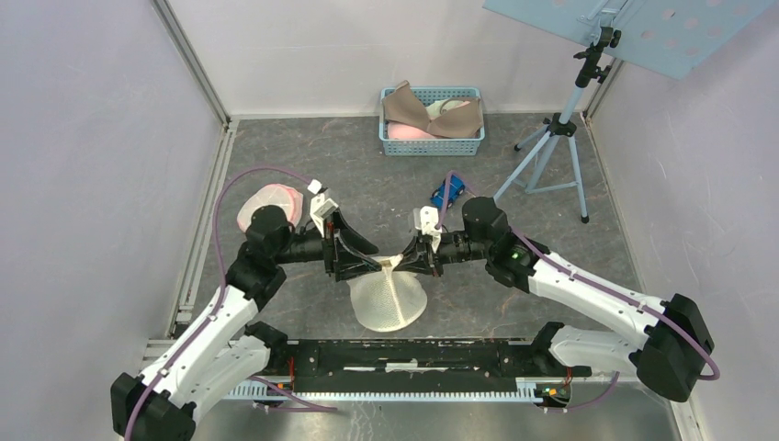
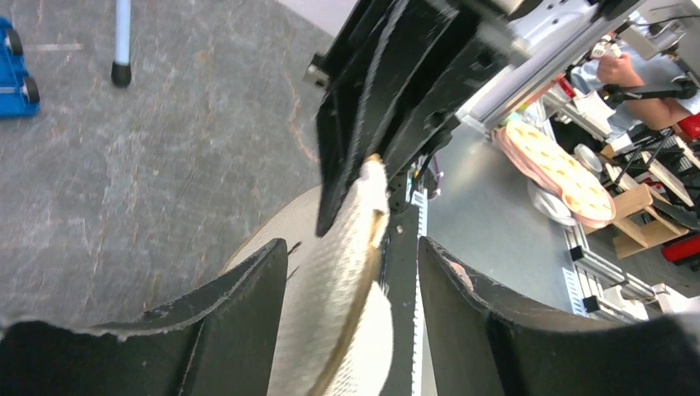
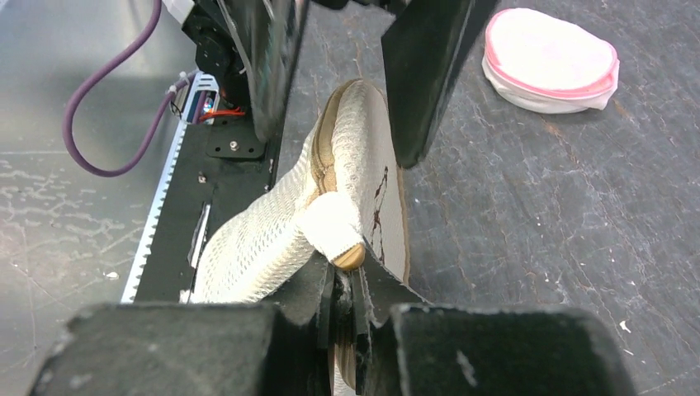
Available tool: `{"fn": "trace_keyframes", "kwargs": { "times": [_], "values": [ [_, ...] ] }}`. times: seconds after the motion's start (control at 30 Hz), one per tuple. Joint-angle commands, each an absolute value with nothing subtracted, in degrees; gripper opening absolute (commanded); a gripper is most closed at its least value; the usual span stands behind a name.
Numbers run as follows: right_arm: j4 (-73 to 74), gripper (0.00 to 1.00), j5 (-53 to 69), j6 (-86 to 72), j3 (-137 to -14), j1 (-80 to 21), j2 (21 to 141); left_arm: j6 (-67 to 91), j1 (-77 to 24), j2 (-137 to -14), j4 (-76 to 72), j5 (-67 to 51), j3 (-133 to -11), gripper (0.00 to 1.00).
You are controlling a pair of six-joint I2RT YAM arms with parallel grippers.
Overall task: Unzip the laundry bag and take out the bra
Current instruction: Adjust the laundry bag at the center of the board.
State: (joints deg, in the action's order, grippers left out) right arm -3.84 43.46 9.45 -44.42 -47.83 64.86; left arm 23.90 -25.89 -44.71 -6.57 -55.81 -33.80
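A: Position of the mesh laundry bag (image 1: 390, 299)?
B: Held up above the grey desk (image 1: 303, 156). Its far edge is raised between the two grippers, and the rest hangs down. Contents cannot be made out.
A: Right gripper (image 3: 350, 271)?
B: Pressed together on a white fabric tab (image 3: 330, 227) at the bag's raised edge, beside the tan zip seam (image 3: 323, 157).
A: Left gripper (image 2: 351, 247)?
B: Spread. Its fingers (image 2: 239, 305) stand either side of the raised edge, not closed on it. Whether either finger touches the mesh, cannot tell.
A: Surroundings, relative to the bag?
B: Pink-rimmed mesh bag (image 1: 268, 204) behind and to the left, well apart. Blue basket (image 1: 432, 145) far behind, holding a brown bra (image 1: 413, 106). Small blue object (image 1: 447, 195) behind and slightly right, near. Tripod stand (image 1: 556, 152) behind and to the right.
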Motion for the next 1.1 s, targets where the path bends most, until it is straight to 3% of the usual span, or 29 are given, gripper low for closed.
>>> {"fn": "trace_keyframes", "kwargs": {
  "times": [0.0, 0.3, 0.5, 0.73, 1.07],
  "values": [
    [-10.7, 0.0, 45.1, 4.0, -44.3, -47.7, 63.9, 16.5, -26.8, -46.4, -0.3, -52.4, -36.0, 0.66],
    [-12.3, 0.0, 46.7, 2.9, -44.2, -47.7, 64.3, 19.8, -31.0, -50.6, -2.9, -45.0, -37.2, 0.58],
    [-10.7, 0.0, 47.0, 5.6, -43.8, -47.8, 64.2, 32.2, -30.6, -50.4, -15.9, -47.0, -33.3, 0.56],
    [-9.7, 0.0, 47.1, 6.9, -43.5, -47.8, 63.6, 38.8, -28.8, -50.0, -20.2, -48.1, -30.4, 0.48],
    [-10.3, 0.0, 46.8, 6.6, -43.5, -47.8, 63.5, 40.6, -28.2, -51.1, -21.9, -49.3, -30.8, 0.49]
  ]
}}
